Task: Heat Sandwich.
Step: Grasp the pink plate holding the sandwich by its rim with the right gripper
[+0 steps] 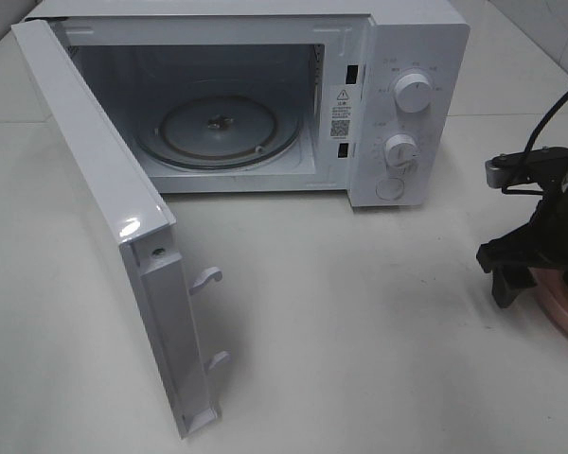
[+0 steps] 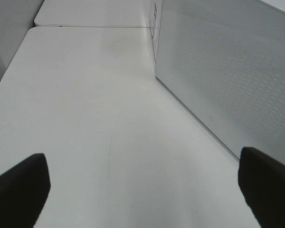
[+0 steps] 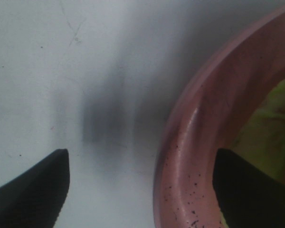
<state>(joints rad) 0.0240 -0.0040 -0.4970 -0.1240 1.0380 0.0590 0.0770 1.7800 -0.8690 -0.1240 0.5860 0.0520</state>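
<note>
The white microwave stands at the back with its door swung wide open to the left. Its glass turntable is bare. My right gripper hangs low at the right edge over the rim of a round pink plate. In the right wrist view this gripper is open, its fingers astride the plate's rim. A yellow-green bit of the sandwich shows inside the plate. My left gripper is open and empty above the table. It is out of the exterior view.
The open door's perforated panel stands close beside my left gripper. Two latch hooks stick out of the door's edge. The microwave has two dials and a button on its right panel. A black cable runs up from my right arm.
</note>
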